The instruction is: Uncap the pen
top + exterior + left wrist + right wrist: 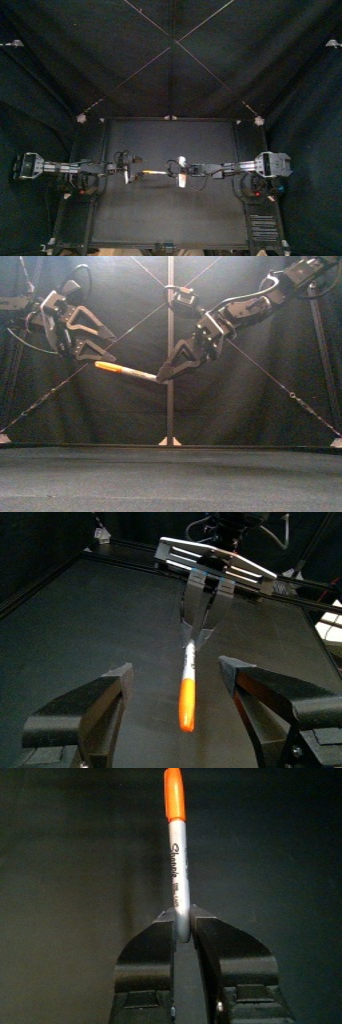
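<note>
risk 1: the left gripper (179,680) could close off-centre on the orange cap (187,707). One jaw would land first, shove the pen (177,858) sideways and pivot it in the other arm's pinch.
risk 2: the right gripper (182,918) has only the tail end of the barrel, so most of the pen hangs out as a lever. If the cap is tight, an axial pull may slide the barrel out of those jaws. The capped pen would then drop to the table (171,215).
risk 3: the left jaws could land past the cap seam on the grey barrel. Both arms would then hold the same part and nothing separates.
left fingers: wide open and holding nothing. The left wrist view shows one finger (94,702) on each side of the cap, with a gap on both sides and no visible contact.
right fingers: clamped shut on the barrel near the end opposite the cap.
pen location: in the air above mid-table, close to level, with the cap end a little higher in the front view. In the top view the cap points to 9 o'clock toward the left gripper. The right gripper sits at 3 o'clock of the pen.
</note>
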